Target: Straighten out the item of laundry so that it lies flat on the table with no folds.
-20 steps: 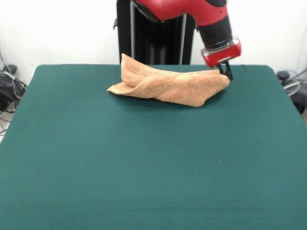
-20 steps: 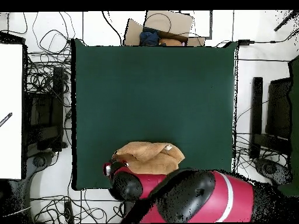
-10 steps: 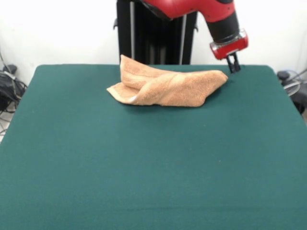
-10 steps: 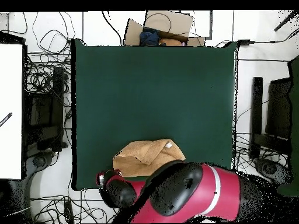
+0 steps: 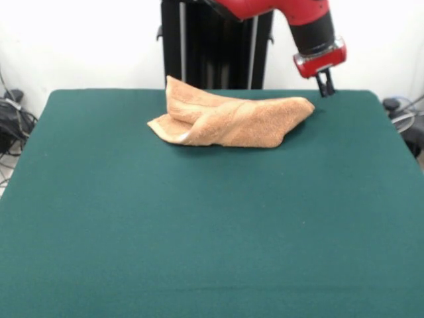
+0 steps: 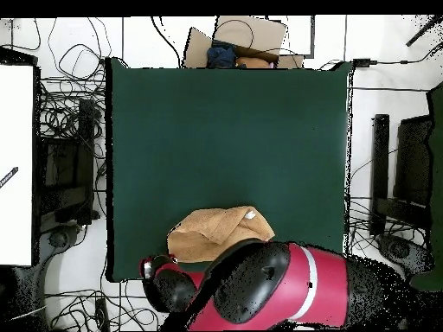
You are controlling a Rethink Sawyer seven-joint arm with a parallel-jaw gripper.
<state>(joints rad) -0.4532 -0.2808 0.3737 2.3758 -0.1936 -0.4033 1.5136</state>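
Table [image 5: 199, 252]: dark green top, near half bare. Towel [image 5: 232, 118]: orange-tan, bunched in folds, far side of table, slightly right of centre. Gripper [image 5: 325, 85]: just beyond towel's right tip, apart from it, holding nothing; finger spacing cannot be told.

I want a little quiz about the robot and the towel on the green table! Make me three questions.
1. True or false: the towel lies flat with no folds.
2. Where is the claw? A: gripping the towel. B: lifted, off to the towel's side. C: resting on the table's middle.
3. Fill in: the towel lies near the table's ____ nearest the robot.

Key: 1 false, it is bunched up. 2 B. 3 edge.
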